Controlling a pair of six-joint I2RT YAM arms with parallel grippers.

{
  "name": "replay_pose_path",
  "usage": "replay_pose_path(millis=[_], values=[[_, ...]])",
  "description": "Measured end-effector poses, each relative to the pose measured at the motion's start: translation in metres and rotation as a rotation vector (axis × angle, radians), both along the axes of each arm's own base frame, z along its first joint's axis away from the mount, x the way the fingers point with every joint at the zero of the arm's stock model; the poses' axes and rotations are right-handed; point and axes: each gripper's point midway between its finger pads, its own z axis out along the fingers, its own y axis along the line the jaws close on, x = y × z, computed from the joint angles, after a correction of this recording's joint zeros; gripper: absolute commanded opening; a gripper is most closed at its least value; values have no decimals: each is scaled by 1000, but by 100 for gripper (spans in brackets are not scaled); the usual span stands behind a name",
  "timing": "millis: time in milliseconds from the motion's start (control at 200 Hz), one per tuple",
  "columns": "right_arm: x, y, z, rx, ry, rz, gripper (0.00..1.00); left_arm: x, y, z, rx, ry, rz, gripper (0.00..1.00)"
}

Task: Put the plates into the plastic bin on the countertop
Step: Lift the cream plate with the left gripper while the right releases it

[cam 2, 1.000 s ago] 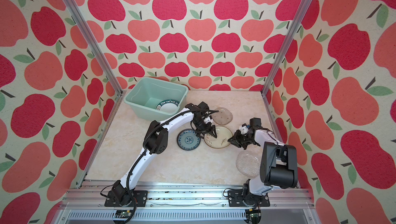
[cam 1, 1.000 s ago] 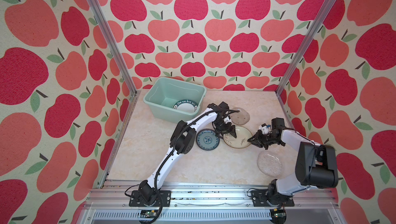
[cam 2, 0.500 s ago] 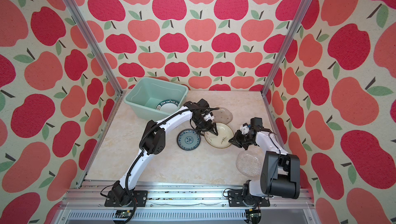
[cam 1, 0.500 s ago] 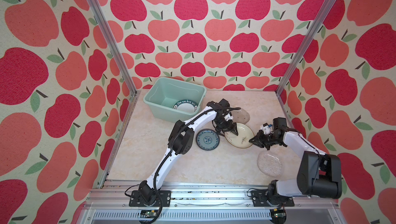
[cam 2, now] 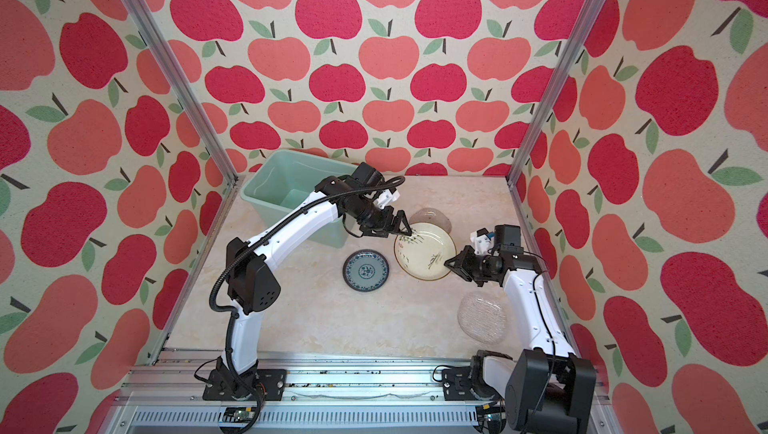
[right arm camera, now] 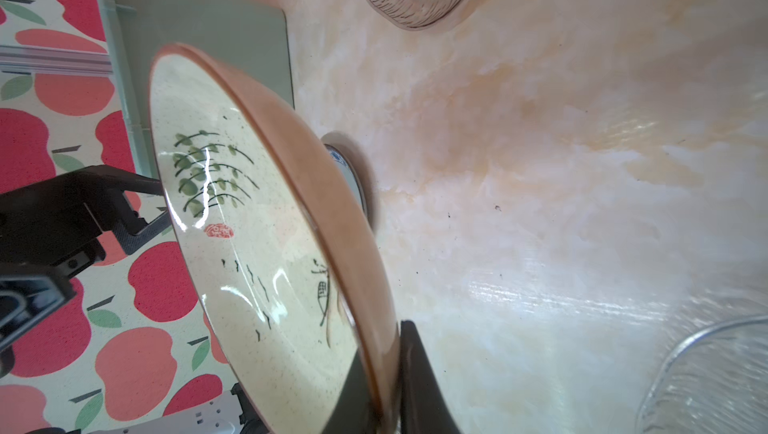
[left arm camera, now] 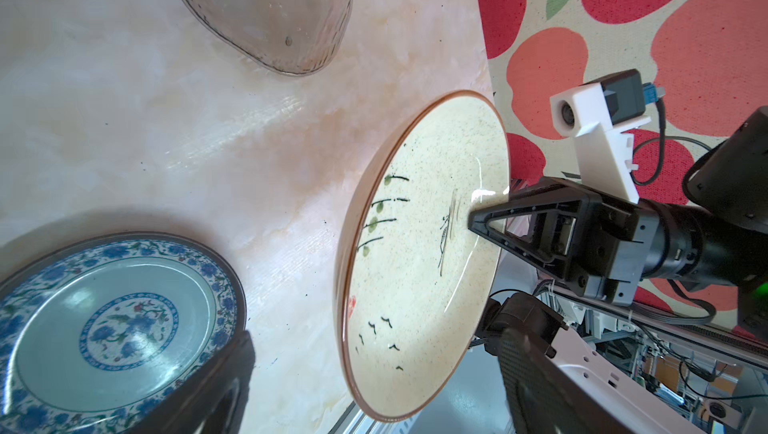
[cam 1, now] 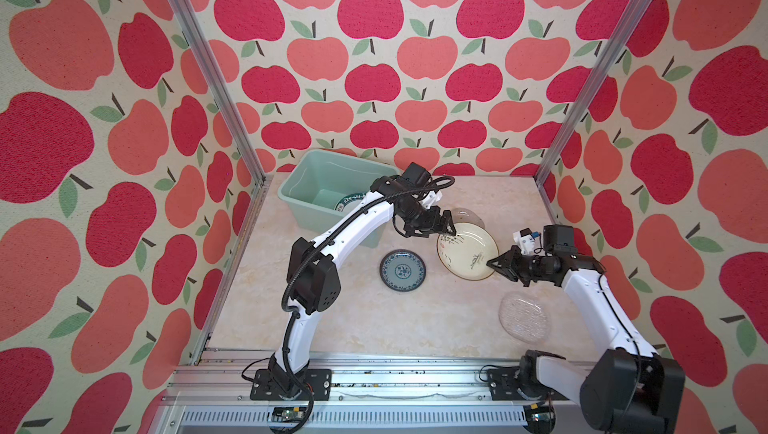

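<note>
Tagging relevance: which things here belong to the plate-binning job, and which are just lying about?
Job: pale mint-green rectangular plastic bin; white lettered-rim plate inside; cream bamboo-drawn ceramic plate; teal patterned round plate; smoky glass plate; clear textured glass plate.
Just there: apple-print walls; aluminium rails.

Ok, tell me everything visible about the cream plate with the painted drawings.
The cream plate looks like glossy speckled ceramic with a thin brown rim, painted with green-leaved branches, black birds, a boat and a red seal. It is tilted over the countertop, its rim pinched between the fingers of the right gripper. The left gripper stands open at the opposite rim; contact there is unclear.
</note>
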Motion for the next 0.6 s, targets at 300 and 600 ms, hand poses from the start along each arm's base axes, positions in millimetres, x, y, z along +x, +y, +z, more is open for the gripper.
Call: replay_pose_path(millis=[300, 600], values=[[-11, 31, 37, 107, -68, 58, 0, -31, 26, 21, -77, -80, 5, 85], [-12, 42, 60, 143, -118, 75, 0, -41, 13, 28, -182, -104, 45, 59]])
